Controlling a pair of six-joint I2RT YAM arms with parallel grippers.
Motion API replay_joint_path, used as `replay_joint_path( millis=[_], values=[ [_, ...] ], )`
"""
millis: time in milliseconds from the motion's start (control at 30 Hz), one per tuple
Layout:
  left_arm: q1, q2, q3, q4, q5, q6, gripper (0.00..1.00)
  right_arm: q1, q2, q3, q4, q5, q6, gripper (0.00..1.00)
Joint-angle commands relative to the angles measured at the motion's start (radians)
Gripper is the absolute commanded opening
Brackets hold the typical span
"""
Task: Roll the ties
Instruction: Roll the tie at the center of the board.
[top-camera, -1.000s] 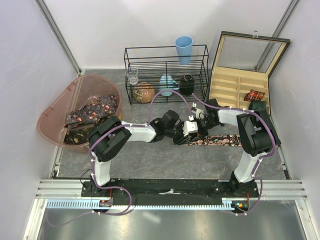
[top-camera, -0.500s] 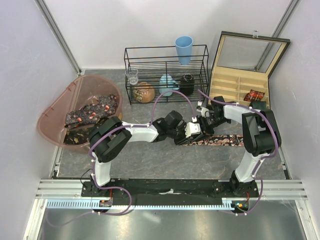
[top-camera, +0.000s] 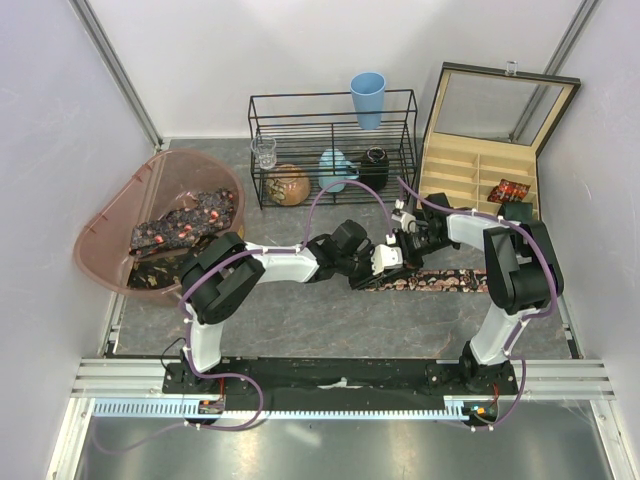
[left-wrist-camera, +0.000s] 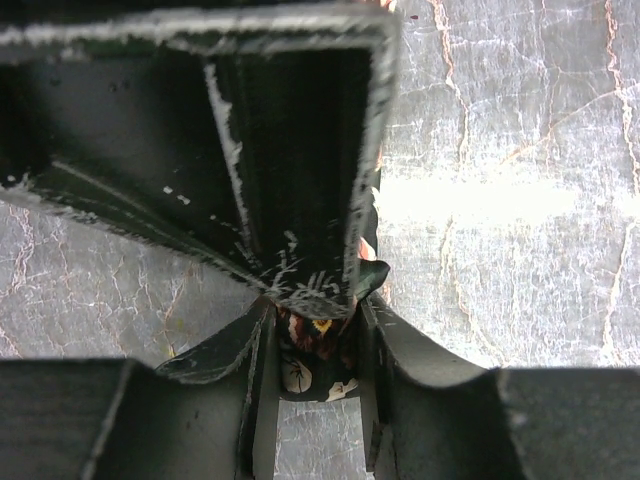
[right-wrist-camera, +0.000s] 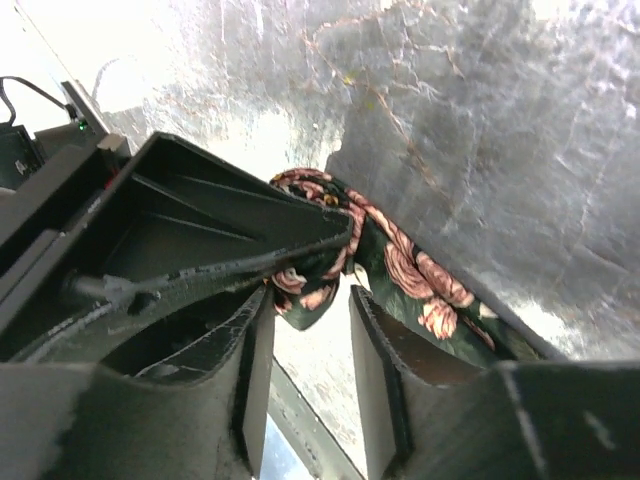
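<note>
A dark tie with pink roses (top-camera: 435, 281) lies flat across the table's middle. My left gripper (top-camera: 383, 262) is at the tie's left end. In the left wrist view it (left-wrist-camera: 315, 320) is shut on a folded bit of that tie (left-wrist-camera: 312, 352). My right gripper (top-camera: 398, 243) sits right against the left one. In the right wrist view it (right-wrist-camera: 305, 300) is open, with the tie's pointed end (right-wrist-camera: 305, 290) hanging at its fingertips and the tie (right-wrist-camera: 420, 285) running off to the right. More ties (top-camera: 185, 225) lie in the pink tub (top-camera: 100, 225). One coiled tie (top-camera: 508, 190) is in the wooden box (top-camera: 460, 175).
A black wire rack (top-camera: 330, 100) stands at the back with a glass (top-camera: 265, 152), a brown vase (top-camera: 289, 184), a blue pot (top-camera: 334, 165) and a dark jar (top-camera: 374, 165) inside, and a blue cup (top-camera: 367, 98) on top. The box's lid stands open at the back right.
My right gripper has risen a little and opened beside the left gripper at the tie's end. The left arm has shifted only slightly.
</note>
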Motion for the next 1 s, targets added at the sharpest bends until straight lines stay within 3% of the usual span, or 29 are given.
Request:
replay_joint_path(
  millis=[0,133,167,233,333,367,467,633,967],
  values=[
    [0.007,0.092,-0.039,-0.193,-0.052,0.046,0.26,0.012,-0.005,-0.018,0.122,-0.012,0.056,0.4],
    [0.007,0.098,-0.027,-0.205,-0.04,0.049,0.26,0.012,0.006,-0.024,0.126,-0.028,0.05,0.22],
    [0.006,0.099,-0.025,-0.207,-0.04,0.049,0.27,0.013,0.004,-0.026,0.125,-0.032,0.051,0.11],
    [0.006,0.098,-0.024,-0.208,-0.037,0.046,0.28,0.013,-0.002,-0.026,0.107,-0.018,0.036,0.0],
    [0.006,0.099,-0.016,-0.214,-0.021,0.032,0.4,0.013,0.004,-0.009,0.068,0.056,0.004,0.0],
    [0.009,0.095,-0.014,-0.217,-0.017,0.024,0.48,0.012,0.006,-0.008,0.065,0.112,0.005,0.0],
    [0.01,0.077,-0.024,-0.195,0.006,0.006,0.57,0.013,0.017,-0.003,0.065,0.201,0.01,0.0],
    [0.026,0.023,-0.056,-0.121,0.062,-0.041,0.63,0.012,0.035,0.002,0.07,0.309,0.043,0.0],
    [0.096,-0.13,-0.256,0.34,0.147,-0.181,0.71,0.021,0.023,-0.018,0.045,0.418,0.014,0.0]
  ],
)
